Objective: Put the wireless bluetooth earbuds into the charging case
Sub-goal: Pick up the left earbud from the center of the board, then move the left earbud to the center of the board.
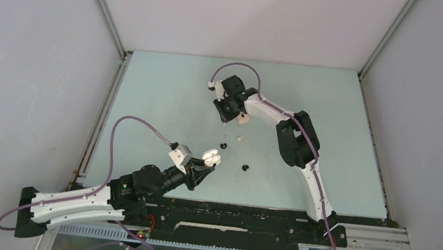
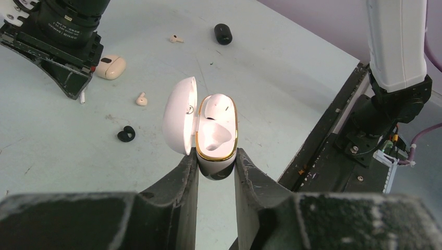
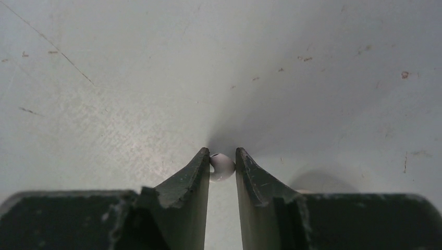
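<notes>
**A:** While the right gripper [image 3: 222, 155] pinches a white earbud [image 3: 223, 167] close above the table [image 3: 130, 78], how does it handle?

**B:** Tiny, light, glossy, likely slippery. It's held across the bulb; the stem is hidden, I think. The left gripper [image 2: 216, 157] clamps the open charging case [image 2: 218, 133] at its base.

**A:** Room?

**B:** A beige earbud [image 2: 141, 98] and two black earbuds [image 2: 125, 134] lie loose between the arms; table edges are well apart.

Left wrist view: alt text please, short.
The left gripper holds an open white charging case with a gold rim, lid swung left. On the table beyond lie two beige earbuds, a black earbud and a beige case; at top left the right gripper pinches a white earbud.
</notes>
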`<state>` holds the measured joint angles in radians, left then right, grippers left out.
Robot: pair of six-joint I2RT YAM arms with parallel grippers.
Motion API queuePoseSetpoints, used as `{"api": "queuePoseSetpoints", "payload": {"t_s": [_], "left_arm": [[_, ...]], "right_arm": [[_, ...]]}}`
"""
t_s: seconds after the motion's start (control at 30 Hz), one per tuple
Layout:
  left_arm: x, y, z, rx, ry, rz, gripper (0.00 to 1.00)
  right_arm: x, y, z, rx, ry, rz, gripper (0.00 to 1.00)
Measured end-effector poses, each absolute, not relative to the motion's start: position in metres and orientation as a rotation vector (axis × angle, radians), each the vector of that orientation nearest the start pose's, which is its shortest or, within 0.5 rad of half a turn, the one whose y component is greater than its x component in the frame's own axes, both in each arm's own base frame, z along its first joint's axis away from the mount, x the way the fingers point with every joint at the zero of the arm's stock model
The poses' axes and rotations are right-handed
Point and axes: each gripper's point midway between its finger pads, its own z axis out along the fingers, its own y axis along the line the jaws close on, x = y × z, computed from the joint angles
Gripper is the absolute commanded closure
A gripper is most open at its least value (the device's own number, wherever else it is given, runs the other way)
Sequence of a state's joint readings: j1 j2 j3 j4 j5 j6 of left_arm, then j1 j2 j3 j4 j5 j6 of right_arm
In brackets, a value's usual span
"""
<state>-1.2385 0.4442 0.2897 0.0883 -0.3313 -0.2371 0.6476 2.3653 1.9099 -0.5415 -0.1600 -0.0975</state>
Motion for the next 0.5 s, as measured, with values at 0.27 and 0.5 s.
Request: {"api": "queuePoseSetpoints", "payload": {"t_s": [0.27,0.5], "left_arm": [[0.133,-0.243,0.195,0.571,1.596,-0.865,1.0],[0.133,-0.245,0.201,0.559,1.577,-0.889,1.0]], "right_arm": [[0.395,0.33,0.014,-1.059,2.425,0.386,0.79],[0.338,0.302,0.029,-1.181,2.424,0.468,0.8]]}}
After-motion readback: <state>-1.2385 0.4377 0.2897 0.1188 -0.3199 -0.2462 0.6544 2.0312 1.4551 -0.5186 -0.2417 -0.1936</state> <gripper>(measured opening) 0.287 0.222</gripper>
